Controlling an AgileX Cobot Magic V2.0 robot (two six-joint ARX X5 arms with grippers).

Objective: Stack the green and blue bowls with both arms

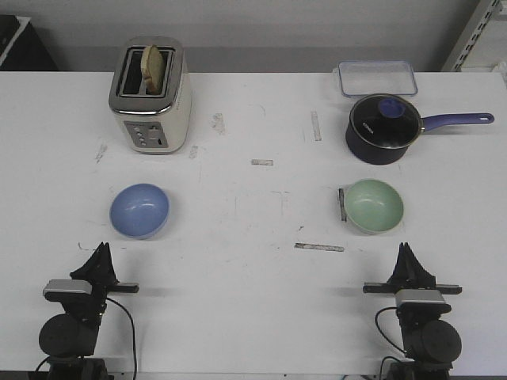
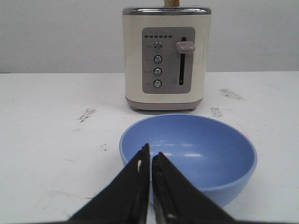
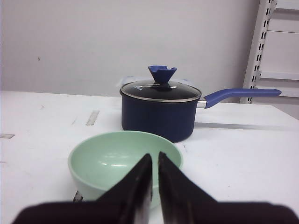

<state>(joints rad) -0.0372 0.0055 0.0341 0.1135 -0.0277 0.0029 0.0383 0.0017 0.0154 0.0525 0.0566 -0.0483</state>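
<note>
The light blue bowl [image 1: 139, 210] sits empty on the white table at the left, in front of the toaster; it also shows in the left wrist view [image 2: 196, 154]. The pale green bowl [image 1: 373, 206] sits empty at the right, in front of the saucepan; it also shows in the right wrist view [image 3: 117, 161]. My left gripper [image 1: 101, 250] [image 2: 150, 153] is shut and empty, near the table's front edge, short of the blue bowl. My right gripper [image 1: 404, 249] [image 3: 154, 157] is shut and empty, short of the green bowl.
A cream toaster [image 1: 150, 96] with bread stands at the back left. A dark navy saucepan [image 1: 384, 128] with a glass lid and long handle stands at the back right, a clear lidded box [image 1: 377, 78] behind it. Tape strips mark the table [image 1: 253, 261].
</note>
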